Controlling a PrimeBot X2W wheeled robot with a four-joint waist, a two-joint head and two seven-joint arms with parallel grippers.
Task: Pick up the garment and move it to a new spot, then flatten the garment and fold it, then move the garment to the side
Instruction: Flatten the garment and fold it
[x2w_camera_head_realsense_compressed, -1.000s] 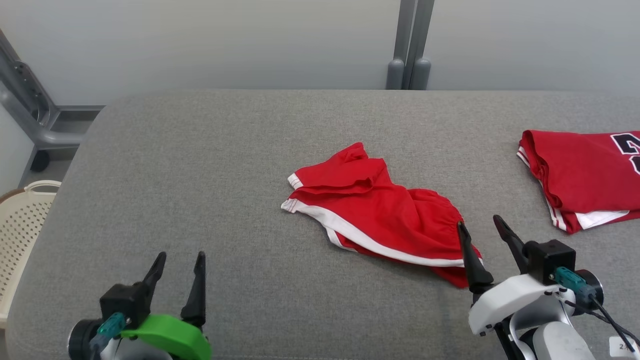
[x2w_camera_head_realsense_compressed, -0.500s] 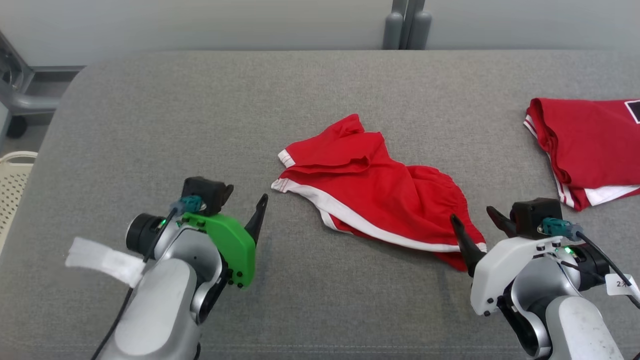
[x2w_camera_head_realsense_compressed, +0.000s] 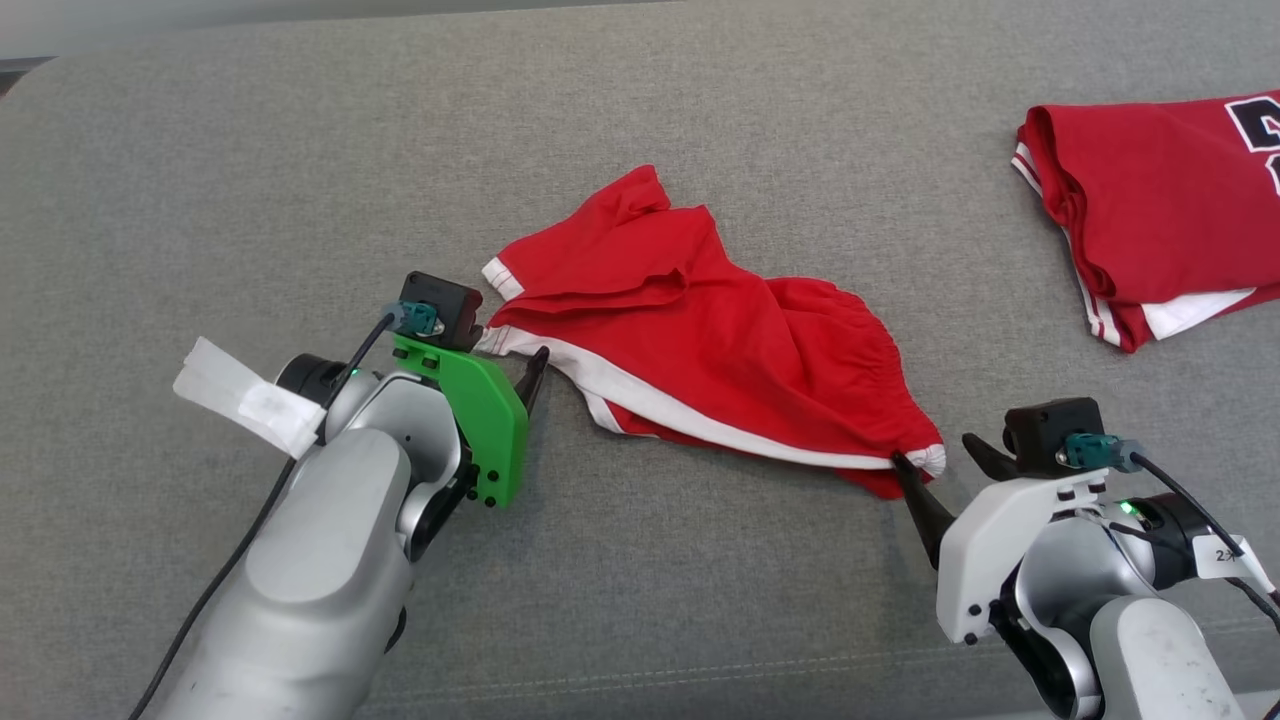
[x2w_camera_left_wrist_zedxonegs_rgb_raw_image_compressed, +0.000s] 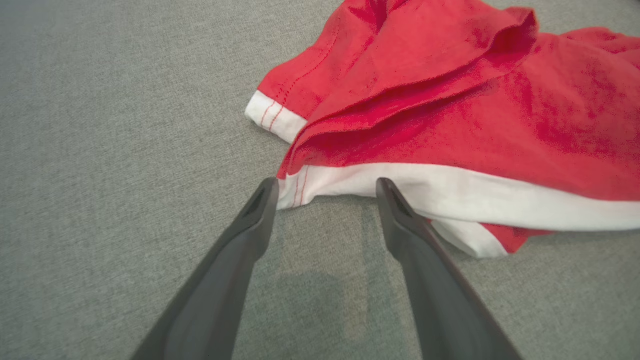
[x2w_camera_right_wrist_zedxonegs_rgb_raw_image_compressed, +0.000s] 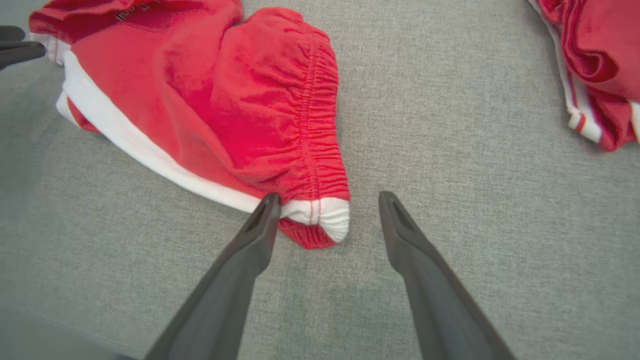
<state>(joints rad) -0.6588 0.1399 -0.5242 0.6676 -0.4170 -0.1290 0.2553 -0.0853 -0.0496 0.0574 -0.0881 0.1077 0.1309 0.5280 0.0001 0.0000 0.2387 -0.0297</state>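
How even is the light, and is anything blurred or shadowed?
Head view: soft even light, no glare, sharp, thin shadow under the red shorts. Left wrist view: shorts slightly soft, faint shadow on the grey surface beneath the left hand. Right wrist view: a similar shadow beneath the right hand.

Setting appeared to be robot test bay or lab; room type not confirmed. Evidence: work surface was broad grey upholstered pad (x2w_camera_head_realsense_compressed: 300, 150) with rounded corner and stitched front seam. Robot arm (x2w_camera_head_realsense_compressed: 330, 540) carried exposed cable (x2w_camera_head_realsense_compressed: 368, 342) and taped paper tag (x2w_camera_head_realsense_compressed: 245, 405). Red shorts (x2w_camera_head_realsense_compressed: 720, 360) and folded red jersey (x2w_camera_head_realsense_compressed: 1150, 220) lay well apart on pad.
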